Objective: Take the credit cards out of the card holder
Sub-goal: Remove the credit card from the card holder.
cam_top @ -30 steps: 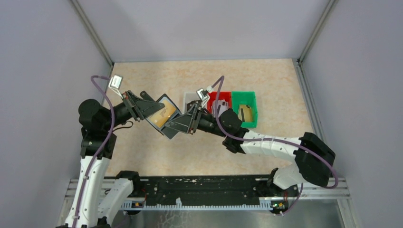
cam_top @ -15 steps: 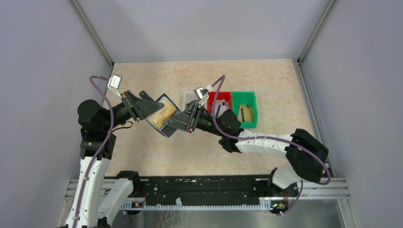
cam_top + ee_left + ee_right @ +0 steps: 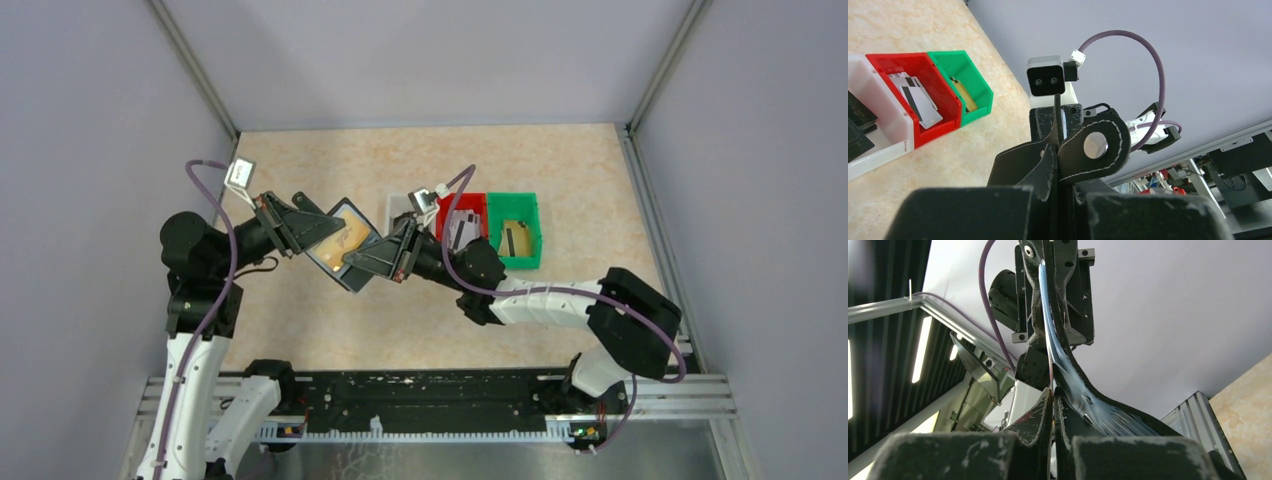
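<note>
- Left gripper: we record its jaws pressed narrow on one leaf of the card holder, which it holds up off the table.
- Small black folding leather card holder: it hangs open in the air between the two sets of jaws. Its grey-blue inner face turns upward, and its stitched snap-tab strap stands just past the left fingertips.
- Gold-tan plastic credit card: it sits in the open card holder's inner face, between the left jaws and the right jaws.
- Right gripper: we see its jaws closed tight at the card holder's end opposite the left jaws, with a thin edge running out from between the fingertips. We cannot tell whether that edge is a card or a leaf.
- White plastic bin: it stands on the table just behind the right jaws. It holds dark flat pieces that we cannot identify.
- Red plastic bin: it touches the white bin on the side away from the jaws. Grey-white credit cards with a dark stripe lie in it.
- Green plastic bin: it touches the red bin and is the farthest from both jaws. A tan card lies in it.
</note>
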Controlling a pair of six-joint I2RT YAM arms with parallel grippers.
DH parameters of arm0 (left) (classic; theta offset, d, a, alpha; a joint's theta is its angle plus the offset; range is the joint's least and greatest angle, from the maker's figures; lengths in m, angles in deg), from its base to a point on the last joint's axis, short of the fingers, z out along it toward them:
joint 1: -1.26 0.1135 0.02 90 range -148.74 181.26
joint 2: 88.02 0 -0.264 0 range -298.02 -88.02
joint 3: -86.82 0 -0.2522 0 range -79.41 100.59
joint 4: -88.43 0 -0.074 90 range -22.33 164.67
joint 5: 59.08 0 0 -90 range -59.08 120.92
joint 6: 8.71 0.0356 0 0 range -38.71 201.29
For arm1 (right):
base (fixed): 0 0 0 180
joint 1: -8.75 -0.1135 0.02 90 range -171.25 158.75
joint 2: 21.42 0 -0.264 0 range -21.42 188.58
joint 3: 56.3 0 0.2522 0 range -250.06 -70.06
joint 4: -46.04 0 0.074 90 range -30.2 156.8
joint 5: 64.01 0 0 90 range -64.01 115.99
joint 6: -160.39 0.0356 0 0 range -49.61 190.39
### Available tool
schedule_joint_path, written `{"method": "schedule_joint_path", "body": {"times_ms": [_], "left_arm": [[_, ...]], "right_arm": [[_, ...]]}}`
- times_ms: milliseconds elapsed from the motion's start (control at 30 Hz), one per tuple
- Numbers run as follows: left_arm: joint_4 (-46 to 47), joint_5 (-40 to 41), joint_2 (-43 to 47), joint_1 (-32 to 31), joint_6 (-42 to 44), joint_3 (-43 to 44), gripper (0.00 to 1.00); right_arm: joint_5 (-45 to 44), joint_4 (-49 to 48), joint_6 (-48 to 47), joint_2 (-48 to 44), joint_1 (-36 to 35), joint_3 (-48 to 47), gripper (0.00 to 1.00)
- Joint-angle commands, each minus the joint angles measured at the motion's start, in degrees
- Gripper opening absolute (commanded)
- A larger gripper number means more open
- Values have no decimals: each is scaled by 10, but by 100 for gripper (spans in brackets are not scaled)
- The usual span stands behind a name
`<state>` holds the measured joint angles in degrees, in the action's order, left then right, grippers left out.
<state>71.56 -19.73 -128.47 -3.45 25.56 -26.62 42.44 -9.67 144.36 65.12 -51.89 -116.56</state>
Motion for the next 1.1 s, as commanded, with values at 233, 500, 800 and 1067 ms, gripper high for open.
{"method": "schedule_joint_path", "body": {"times_ms": [233, 500, 800, 1067], "left_arm": [[13, -1, -3, 7, -17, 26, 0], [9, 0, -5, 8, -21, 29, 0], [6, -1, -5, 8, -19, 31, 0], [8, -2, -5, 8, -22, 34, 0]], "right_arm": [[-8, -56, -11, -50, -7, 49, 0], [0, -47, -13, -37, -7, 15, 23], [4, -53, 0, -1, -7, -23, 24], [15, -64, 14, 10, -7, -26, 20]]}}
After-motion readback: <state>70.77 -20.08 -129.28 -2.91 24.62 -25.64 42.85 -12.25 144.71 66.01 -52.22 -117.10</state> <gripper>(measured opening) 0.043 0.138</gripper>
